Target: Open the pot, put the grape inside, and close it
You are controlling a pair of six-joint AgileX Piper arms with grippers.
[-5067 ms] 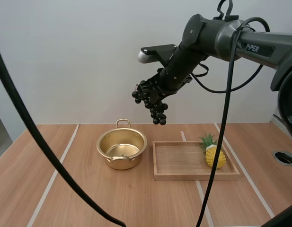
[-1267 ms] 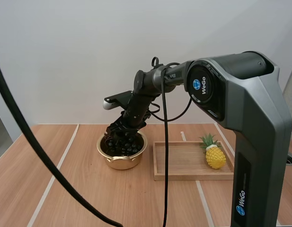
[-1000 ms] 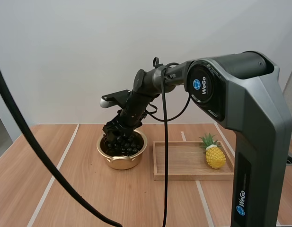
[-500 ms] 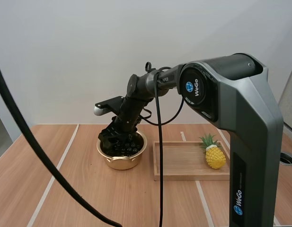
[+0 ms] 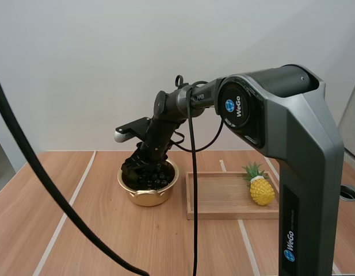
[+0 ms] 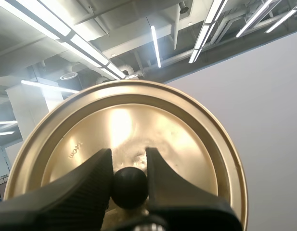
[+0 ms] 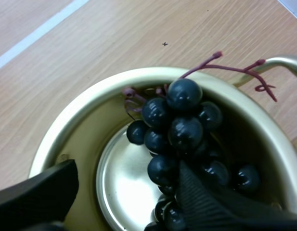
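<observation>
Lid (image 6: 138, 125) lower edge cut off; grapes (image 7: 179, 130) partly behind right end effector (image 7: 126, 171).

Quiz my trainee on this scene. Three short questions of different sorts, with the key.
1. True or false: the dark grape bunch lies inside the round golden metal pot.
2. What does the left hand pinch?
A) the black knob of the round golden lid
B) the pot's handle
C) nothing
3. Fill in: in the high view, the small yellow pineapple stands at the ___ end of the shallow wooden tray.

Key: 1 true; 2 A; 3 right.
</observation>
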